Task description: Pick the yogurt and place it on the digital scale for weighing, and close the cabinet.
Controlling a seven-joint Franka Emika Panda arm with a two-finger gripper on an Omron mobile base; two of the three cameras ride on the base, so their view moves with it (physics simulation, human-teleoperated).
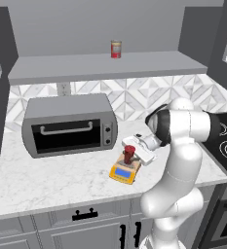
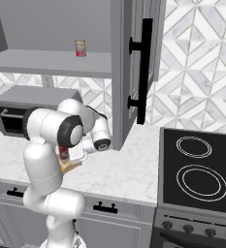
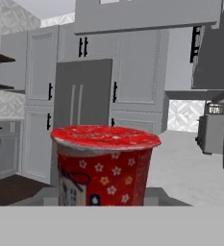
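Gripper (image 1: 134, 151) is clamped on the yogurt (image 1: 129, 154), holding it upright over the scale (image 1: 124, 171), which sits near the front edge of the worktop (image 1: 47, 180), just right of the toaster oven (image 1: 68, 125). In the hand view the yogurt (image 3: 104, 163) stands straight and close in front of the camera, lid level. Whether its base already touches the grey plate cannot be told from these pictures.

The step in hand looks like the set-down. To do it well, keep the cup vertical and centred over the plate, not over the blue display at the front. Lower straight, without sideways drag that could shove the light scale toward the worktop's edge. Let go only once the base rests flat, then pull back along the fingers' line so they do not tip the cup.

The cabinet (image 2: 134, 68) door still stands open above the worktop's right end; its long black handle (image 2: 144, 70) is the next target.
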